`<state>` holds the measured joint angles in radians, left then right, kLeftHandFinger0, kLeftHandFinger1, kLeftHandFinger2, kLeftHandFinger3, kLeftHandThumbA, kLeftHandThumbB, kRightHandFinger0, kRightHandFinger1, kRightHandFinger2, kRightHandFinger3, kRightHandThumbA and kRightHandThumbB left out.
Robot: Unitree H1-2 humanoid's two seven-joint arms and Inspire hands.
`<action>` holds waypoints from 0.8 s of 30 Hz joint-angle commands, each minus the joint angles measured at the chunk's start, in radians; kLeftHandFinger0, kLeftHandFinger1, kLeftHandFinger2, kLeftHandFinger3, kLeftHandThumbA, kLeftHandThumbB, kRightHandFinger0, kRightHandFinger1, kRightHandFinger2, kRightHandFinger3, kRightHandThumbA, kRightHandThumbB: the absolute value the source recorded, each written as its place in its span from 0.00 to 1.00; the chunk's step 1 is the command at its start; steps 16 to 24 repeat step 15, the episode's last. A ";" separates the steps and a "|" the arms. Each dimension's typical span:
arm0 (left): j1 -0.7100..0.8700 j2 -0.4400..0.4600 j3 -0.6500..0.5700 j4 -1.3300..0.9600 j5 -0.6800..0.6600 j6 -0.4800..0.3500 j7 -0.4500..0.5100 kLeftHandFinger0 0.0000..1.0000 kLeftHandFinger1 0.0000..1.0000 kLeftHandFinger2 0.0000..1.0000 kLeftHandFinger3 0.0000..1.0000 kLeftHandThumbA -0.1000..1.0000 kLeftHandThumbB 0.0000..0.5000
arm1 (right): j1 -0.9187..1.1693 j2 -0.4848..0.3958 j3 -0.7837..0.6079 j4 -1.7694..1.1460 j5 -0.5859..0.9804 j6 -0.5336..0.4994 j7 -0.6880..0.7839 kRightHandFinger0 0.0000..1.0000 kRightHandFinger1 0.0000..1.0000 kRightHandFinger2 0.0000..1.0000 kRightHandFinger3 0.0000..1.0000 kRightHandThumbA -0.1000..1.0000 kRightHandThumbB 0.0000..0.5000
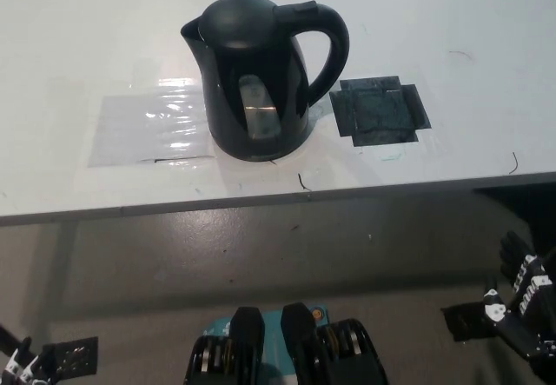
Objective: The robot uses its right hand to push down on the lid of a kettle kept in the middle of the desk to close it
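White worktop above a grey floor, seen steeply from above

The white worktop (104, 46) is filling the upper half of the view, its pale front edge running across just above the grey floor (261, 263), which is lying dull and lightly speckled below it. On the worktop, a clear glossy tape patch (152, 129) is catching bright glare toward the left, while a dark taped square (380, 110) is sitting well to the right of it. A few thin dark scuff marks are showing near the worktop's front edge, right of the clear patch.
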<state>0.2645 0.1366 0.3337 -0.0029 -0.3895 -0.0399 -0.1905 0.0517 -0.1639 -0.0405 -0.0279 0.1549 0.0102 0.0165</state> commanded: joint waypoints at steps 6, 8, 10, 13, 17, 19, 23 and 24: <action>-0.040 0.023 0.003 -0.009 0.001 -0.031 0.002 1.00 1.00 0.86 1.00 0.31 0.43 | -0.091 0.012 -0.070 0.098 0.113 -0.131 0.081 1.00 1.00 1.00 1.00 0.27 0.01; -0.040 0.024 0.003 -0.006 0.003 -0.036 0.001 1.00 1.00 0.85 1.00 0.32 0.43 | -0.091 0.014 -0.073 0.105 0.110 -0.117 0.081 1.00 1.00 1.00 1.00 0.29 0.04; -0.039 0.024 0.000 -0.009 -0.001 -0.036 -0.007 1.00 1.00 0.85 1.00 0.31 0.40 | -0.088 0.016 -0.078 0.109 0.107 -0.111 0.074 1.00 1.00 1.00 1.00 0.30 0.09; -0.040 0.027 -0.001 -0.005 -0.003 -0.040 -0.012 1.00 1.00 0.87 1.00 0.32 0.39 | -0.088 0.019 -0.080 0.108 0.107 -0.103 0.078 1.00 1.00 1.00 1.00 0.30 0.08; -0.042 0.027 -0.001 -0.007 -0.001 -0.036 -0.008 1.00 1.00 0.87 1.00 0.31 0.40 | -0.089 0.021 -0.082 0.106 0.105 -0.098 0.076 1.00 1.00 1.00 1.00 0.32 0.08; -0.042 0.027 -0.001 -0.007 -0.001 -0.036 -0.008 1.00 1.00 0.87 1.00 0.31 0.40 | -0.089 0.021 -0.082 0.106 0.105 -0.098 0.076 1.00 1.00 1.00 1.00 0.32 0.08; -0.042 0.027 -0.001 -0.007 -0.001 -0.036 -0.008 1.00 1.00 0.87 1.00 0.31 0.40 | -0.089 0.021 -0.082 0.106 0.105 -0.098 0.076 1.00 1.00 1.00 1.00 0.32 0.08; -0.042 0.027 -0.001 -0.007 -0.001 -0.036 -0.008 1.00 1.00 0.87 1.00 0.31 0.40 | -0.089 0.021 -0.082 0.106 0.105 -0.098 0.076 1.00 1.00 1.00 1.00 0.32 0.08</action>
